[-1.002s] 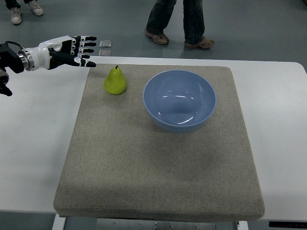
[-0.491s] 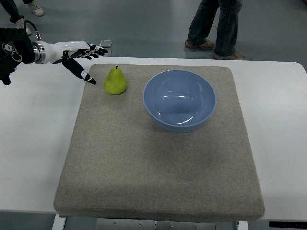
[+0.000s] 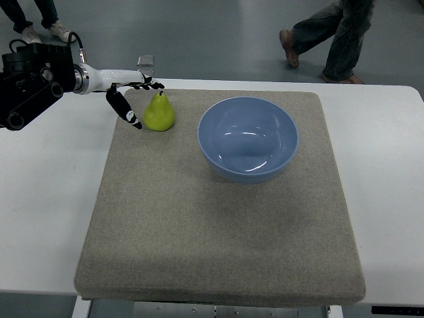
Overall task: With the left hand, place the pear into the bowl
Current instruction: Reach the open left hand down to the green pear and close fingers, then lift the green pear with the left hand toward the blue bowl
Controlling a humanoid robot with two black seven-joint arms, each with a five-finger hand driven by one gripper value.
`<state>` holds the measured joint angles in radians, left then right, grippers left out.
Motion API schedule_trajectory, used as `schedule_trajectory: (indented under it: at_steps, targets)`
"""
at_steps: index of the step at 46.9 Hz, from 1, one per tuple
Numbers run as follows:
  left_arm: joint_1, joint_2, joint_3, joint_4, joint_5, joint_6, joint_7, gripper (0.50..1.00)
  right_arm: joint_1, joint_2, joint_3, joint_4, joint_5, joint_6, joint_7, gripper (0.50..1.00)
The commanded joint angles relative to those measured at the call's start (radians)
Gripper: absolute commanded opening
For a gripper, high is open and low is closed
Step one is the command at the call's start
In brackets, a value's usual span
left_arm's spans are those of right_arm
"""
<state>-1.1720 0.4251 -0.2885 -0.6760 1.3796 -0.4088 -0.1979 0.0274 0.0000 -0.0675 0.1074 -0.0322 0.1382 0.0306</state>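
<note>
A yellow-green pear point(image 3: 159, 112) stands upright on the grey mat point(image 3: 218, 225), left of a light blue bowl point(image 3: 248, 138) that is empty. My left hand point(image 3: 136, 99) comes in from the upper left. It is open, with its fingers point(image 3: 147, 84) stretched behind the pear's top and its thumb point(image 3: 126, 110) hanging down just left of the pear. I cannot tell whether it touches the pear. The right hand is out of view.
The mat lies on a white table point(image 3: 46, 199). A small clear object point(image 3: 146, 61) sits on the floor beyond the table's far edge. People's legs point(image 3: 331, 40) move on the floor behind the table, and more feet point(image 3: 40, 20) show at the top left.
My left hand has moved right and closer to the pear, from beyond the mat's corner to right beside it. The person behind the table has walked to the right.
</note>
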Motion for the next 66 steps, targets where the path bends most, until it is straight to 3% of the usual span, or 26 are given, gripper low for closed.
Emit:
schedule_trajectory:
  at_steps: [1, 9, 34, 44, 53, 56, 58, 60, 66]
  targets:
    - [0.0, -0.019, 0.005, 0.003, 0.012, 0.038, 0.0, 1.0, 0.0, 0.0, 0.0, 0.0, 0.0, 0.0, 0.0, 0.926]
    - [0.003, -0.063, 0.006, 0.038, 0.012, 0.044, 0.002, 1.0, 0.0, 0.0, 0.0, 0.0, 0.0, 0.0, 0.0, 0.926]
    - [0.006, -0.071, 0.085, 0.044, 0.01, 0.084, 0.0, 1.0, 0.0, 0.0, 0.0, 0.0, 0.0, 0.0, 0.0, 0.926]
    - [0.006, -0.069, 0.086, 0.042, 0.012, 0.084, 0.0, 0.791, 0.0, 0.0, 0.0, 0.0, 0.0, 0.0, 0.0, 0.926]
    - [0.008, -0.071, 0.085, 0.042, 0.01, 0.088, 0.0, 0.692, 0.0, 0.0, 0.0, 0.0, 0.0, 0.0, 0.0, 0.926]
    - [0.006, -0.071, 0.085, 0.042, 0.01, 0.093, 0.0, 0.607, 0.0, 0.0, 0.0, 0.0, 0.0, 0.0, 0.0, 0.926]
    - [0.005, -0.071, 0.085, 0.042, 0.01, 0.094, 0.0, 0.581, 0.0, 0.0, 0.0, 0.0, 0.0, 0.0, 0.0, 0.926]
    - [0.003, -0.069, 0.085, 0.041, 0.01, 0.094, 0.0, 0.514, 0.0, 0.0, 0.0, 0.0, 0.0, 0.0, 0.0, 0.926]
    - [-0.001, -0.057, 0.085, 0.036, 0.001, 0.096, 0.0, 0.5, 0.0, 0.0, 0.0, 0.0, 0.0, 0.0, 0.0, 0.926]
